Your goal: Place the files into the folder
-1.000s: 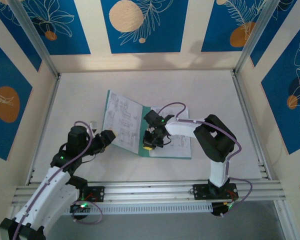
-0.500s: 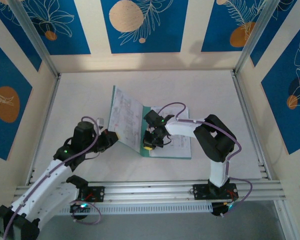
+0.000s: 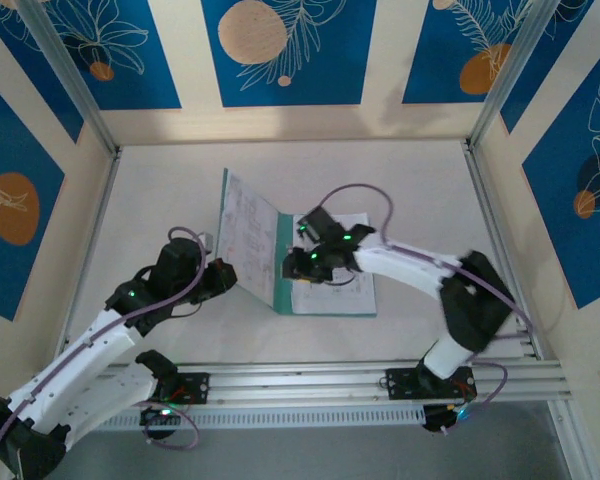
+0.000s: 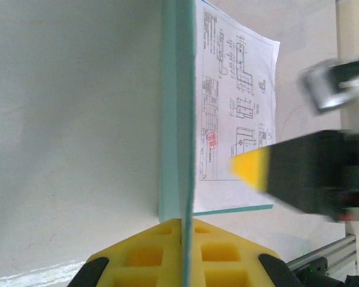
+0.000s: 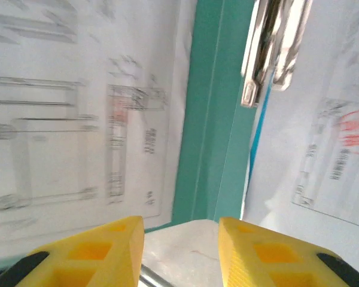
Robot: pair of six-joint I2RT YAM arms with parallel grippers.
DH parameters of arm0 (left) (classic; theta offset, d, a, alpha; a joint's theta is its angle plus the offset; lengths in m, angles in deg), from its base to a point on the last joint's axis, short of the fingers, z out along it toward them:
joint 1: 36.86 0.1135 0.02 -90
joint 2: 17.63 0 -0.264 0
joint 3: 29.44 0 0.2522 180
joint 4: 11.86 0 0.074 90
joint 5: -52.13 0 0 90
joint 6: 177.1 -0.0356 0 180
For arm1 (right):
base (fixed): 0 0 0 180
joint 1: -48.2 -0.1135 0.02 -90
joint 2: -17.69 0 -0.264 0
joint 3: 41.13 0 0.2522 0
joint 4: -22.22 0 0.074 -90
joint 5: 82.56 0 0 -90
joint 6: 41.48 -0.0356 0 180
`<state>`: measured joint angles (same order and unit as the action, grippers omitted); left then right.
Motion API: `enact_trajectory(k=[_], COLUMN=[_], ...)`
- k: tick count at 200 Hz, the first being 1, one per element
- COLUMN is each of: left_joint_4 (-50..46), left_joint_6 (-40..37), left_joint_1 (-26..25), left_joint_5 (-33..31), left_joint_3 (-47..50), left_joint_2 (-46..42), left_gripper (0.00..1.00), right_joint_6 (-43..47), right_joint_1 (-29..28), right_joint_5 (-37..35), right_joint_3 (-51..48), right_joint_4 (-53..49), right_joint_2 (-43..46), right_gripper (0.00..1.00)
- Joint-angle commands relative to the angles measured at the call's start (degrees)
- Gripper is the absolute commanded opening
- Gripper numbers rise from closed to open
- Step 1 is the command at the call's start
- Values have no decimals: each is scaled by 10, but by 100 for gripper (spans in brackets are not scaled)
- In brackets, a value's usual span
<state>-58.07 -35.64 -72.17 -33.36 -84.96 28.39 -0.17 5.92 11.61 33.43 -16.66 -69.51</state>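
The teal folder (image 3: 279,262) lies open on the table. Its left cover (image 4: 180,113) stands nearly upright, seen edge-on in the left wrist view, with a printed sheet (image 3: 248,232) against its inner face. My left gripper (image 3: 223,276) (image 4: 182,226) is shut on that cover's near edge. More of the files (image 3: 342,288) lie flat on the folder's right half. My right gripper (image 3: 293,267) (image 5: 180,239) hovers open over the spine (image 5: 214,113), nothing between its yellow fingers (image 5: 90,254). A metal clip (image 5: 274,48) sits by the spine.
White table (image 3: 160,200) with walls on three sides. An aluminium rail (image 3: 300,380) runs along the near edge. The right arm's black body and yellow finger (image 4: 251,170) hang close to the raised cover's right side.
My left gripper closed on the folder's left cover and swung it up towards vertical. The right gripper opened, lifted off the sheet and shifted back over the spine as its arm stretched out.
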Motion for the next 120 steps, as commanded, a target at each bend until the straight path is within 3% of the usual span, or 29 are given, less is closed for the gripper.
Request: enact_trajectory(k=[1, 26, 45, 66, 93, 120], left_joint_4=[-5, -5, -23, -48, -74, -52], left_joint_6=[-23, -29, -38, -45, -54, -66], left_joint_1=[-14, -40, -77, -126, -197, -257], left_joint_5=[-28, -43, -83, -136, -207, -229], left_joint_3=[-27, -46, -76, -120, -178, -222], left_joint_2=[11, 38, 68, 112, 166, 224], left_gripper=[0, 0, 0, 0, 24, 26], right_joint_6=[-10, -28, -9, 3, 8, 12], right_joint_1=[84, 245, 311, 329, 330, 324], right_joint_5=[-15, 53, 80, 91, 70, 54], right_joint_3=[-85, -186, -210, -205, -189, -176], right_joint_4=[-11, -1, 2, 5, -16, -32], right_joint_2=[84, 126, 107, 58, 3, -10], right_gripper=[37, 19, 12, 7, 3, 2])
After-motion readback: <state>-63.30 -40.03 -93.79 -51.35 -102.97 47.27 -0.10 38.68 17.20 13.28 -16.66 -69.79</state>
